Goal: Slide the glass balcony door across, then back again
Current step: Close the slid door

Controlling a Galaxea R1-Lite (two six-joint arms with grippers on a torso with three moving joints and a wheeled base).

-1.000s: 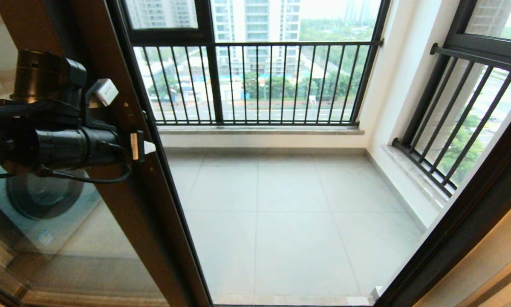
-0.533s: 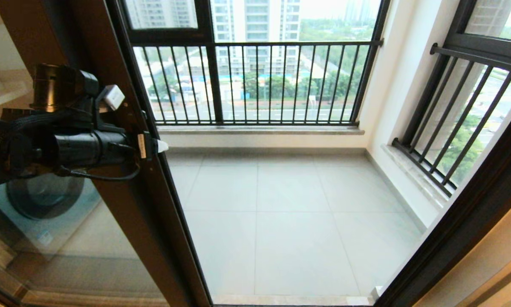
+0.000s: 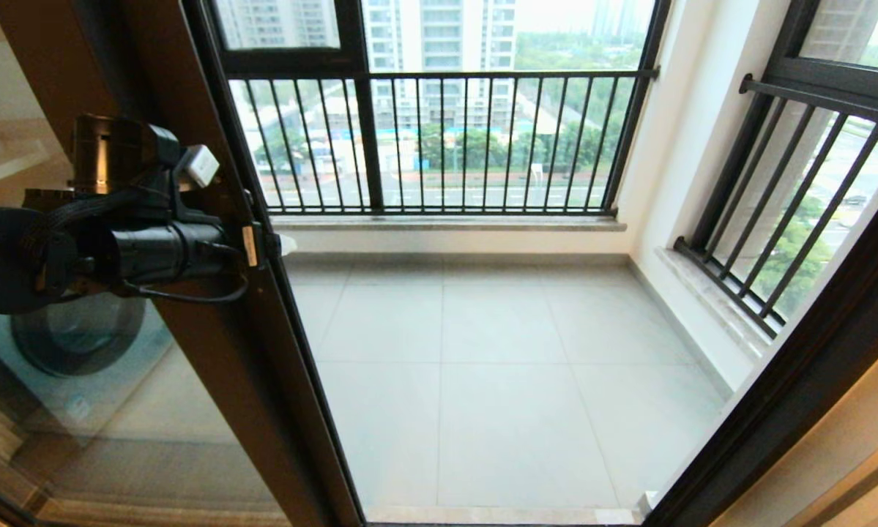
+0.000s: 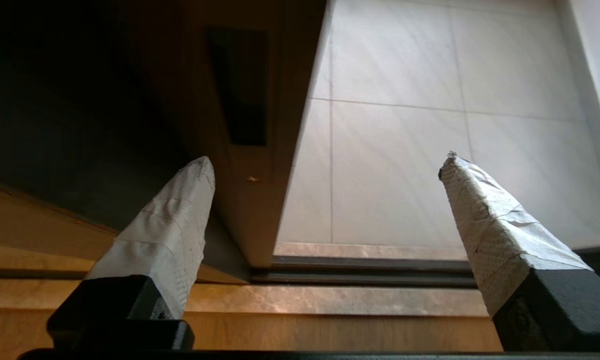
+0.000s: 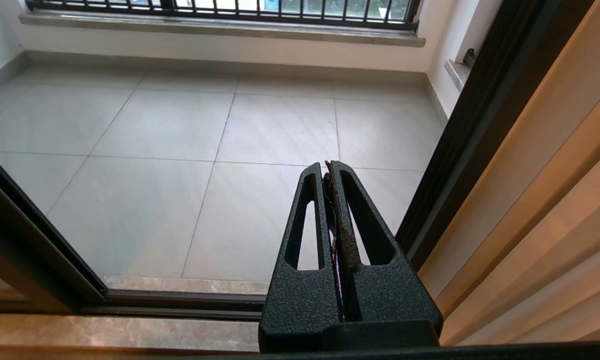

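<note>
The glass balcony door (image 3: pixel 215 351) stands at the left, its brown stile running down the view; its frosted band is out of view. My left gripper (image 3: pixel 276 245) is at the stile's free edge at mid height, open. In the left wrist view the left gripper (image 4: pixel 328 159) has its white-wrapped fingertips (image 4: pixel 194 185) wide apart, one before the stile, the other over the balcony floor, with the stile's edge and dark lock plate (image 4: pixel 237 85) between them. Neither finger is pressed on the frame. My right gripper (image 5: pixel 330 165) is shut on nothing, low near the right jamb.
The doorway opens onto a grey tiled balcony floor (image 3: pixel 497 380). Black barred railing windows (image 3: pixel 439 139) line the far and right sides. A washing machine (image 3: pixel 72 337) shows through the door's glass. The dark floor track (image 5: pixel 179 305) crosses the threshold; the dark right jamb (image 3: pixel 797 410) bounds the opening.
My left arm has moved right and a little down, bringing its white fingertip just past the stile's edge. The door itself has not visibly moved.
</note>
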